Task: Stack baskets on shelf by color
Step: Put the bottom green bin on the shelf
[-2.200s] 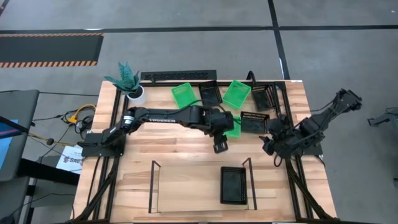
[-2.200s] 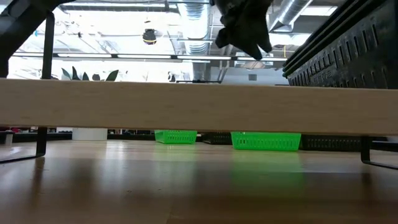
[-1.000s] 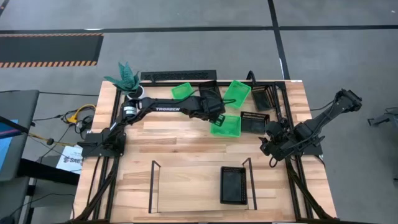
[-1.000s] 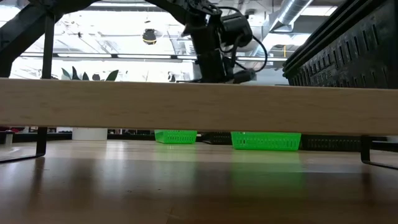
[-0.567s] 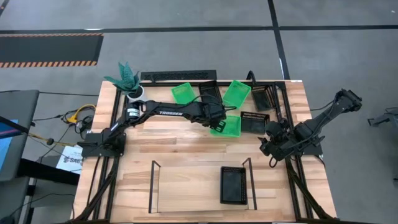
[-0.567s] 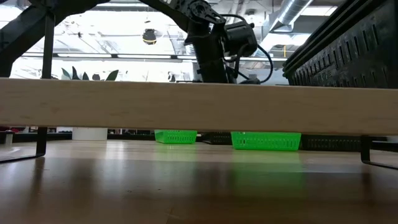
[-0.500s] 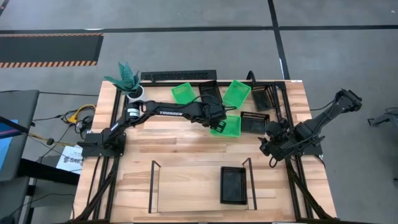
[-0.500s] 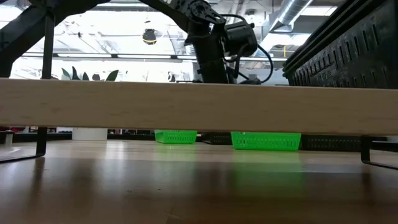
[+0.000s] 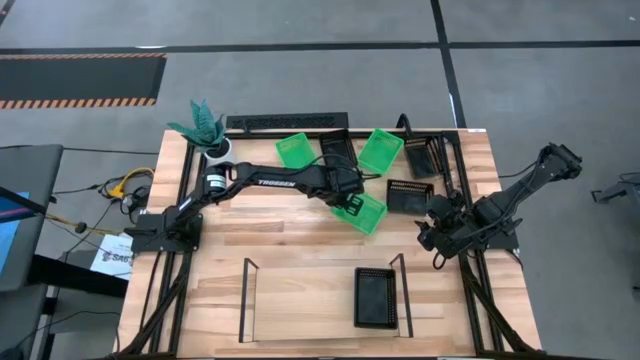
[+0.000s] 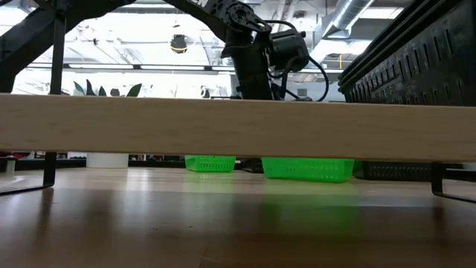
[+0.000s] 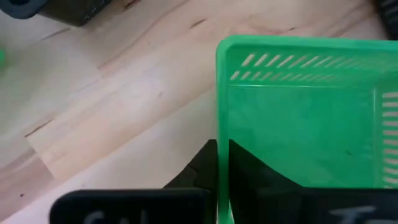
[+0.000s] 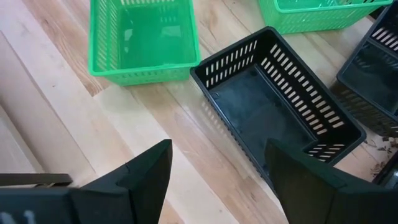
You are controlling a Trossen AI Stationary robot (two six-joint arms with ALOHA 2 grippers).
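Baskets: three green (image 9: 362, 211), about five black (image 9: 376, 298).

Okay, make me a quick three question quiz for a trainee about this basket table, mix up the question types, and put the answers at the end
1. True or false: the left gripper has its jaws shut on the wall of a green basket.
2. How many baskets stand on the shelf right now? A) none B) one C) three
3. Fill in: the right gripper, waiting at the table's right side, has its jaws ____.

Key:
1. True; the left wrist view shows the green wall pinched between the fingers.
2. B, a single black basket at the shelf's right end.
3. Open.
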